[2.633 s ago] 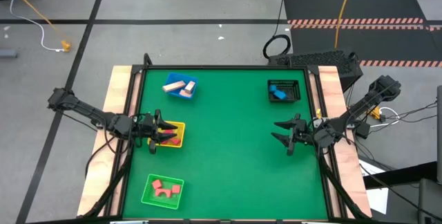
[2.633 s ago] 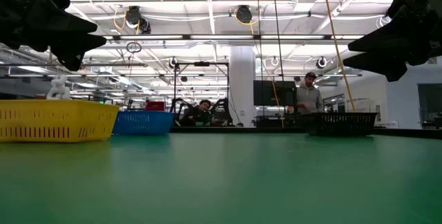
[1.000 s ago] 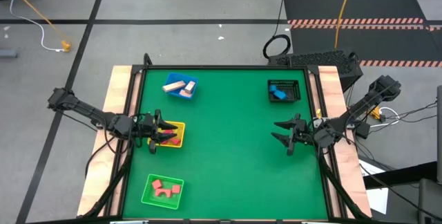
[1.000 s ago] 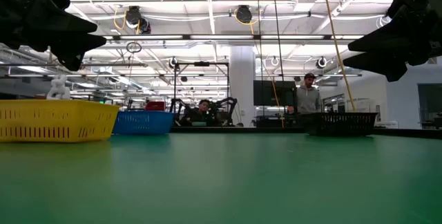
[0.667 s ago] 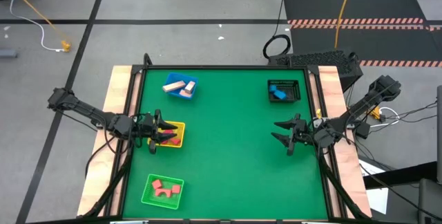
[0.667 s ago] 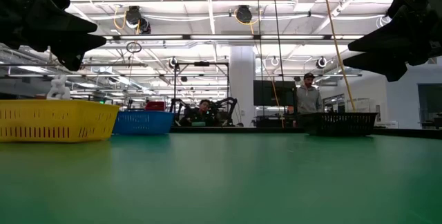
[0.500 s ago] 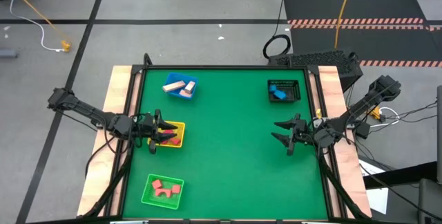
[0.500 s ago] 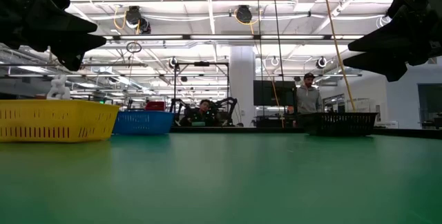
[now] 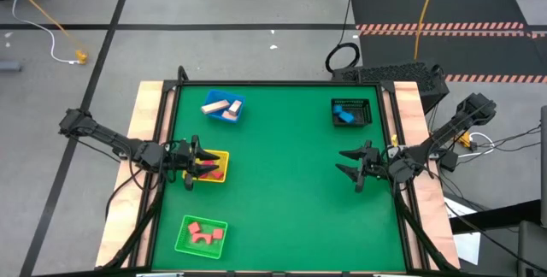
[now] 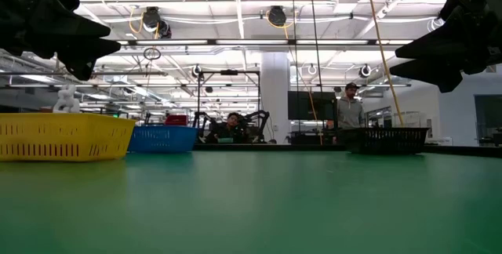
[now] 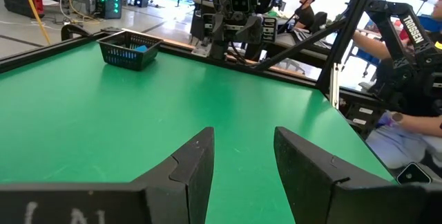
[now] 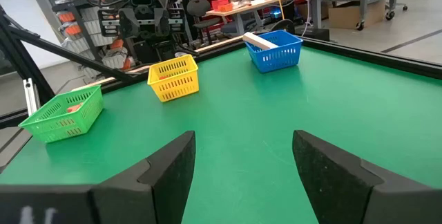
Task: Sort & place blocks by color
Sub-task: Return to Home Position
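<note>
Both arms are parked at the sides of the green counter [image 9: 282, 191]. Each one reaches in from its own edge with the forearm stretched out low and the wrist pointing toward the middle.

The left pincer [image 9: 197, 162] hangs over the outer edge of the yellow tray [image 9: 224, 156], fingers partly open with nothing between them. The right pincer [image 9: 349, 171] is over bare green close to the right edge, well apart from any tray, and it's partly open and empty too. From the low camera, both sit up in the top corners of the shot, clear of the surface.

The three trays run down the left side. The tan wood blocks [image 9: 217, 106] lie in the blue tray [image 9: 239, 102], and one bar pokes up over its rim. The red blocks [image 9: 214, 173] are in the yellow tray, just beside the left pincer's fingers. The pinkish blocks [image 9: 203, 232] sit in the green tray [image 9: 181, 244]. Over on the right side, two blue blocks are in the black mesh basket [image 9: 363, 104]. I can't see any blocks loose on the counter.

In the room behind, one person [image 10: 350, 109] stands past the basket and a second person [image 10: 231, 125] sits farther left.
</note>
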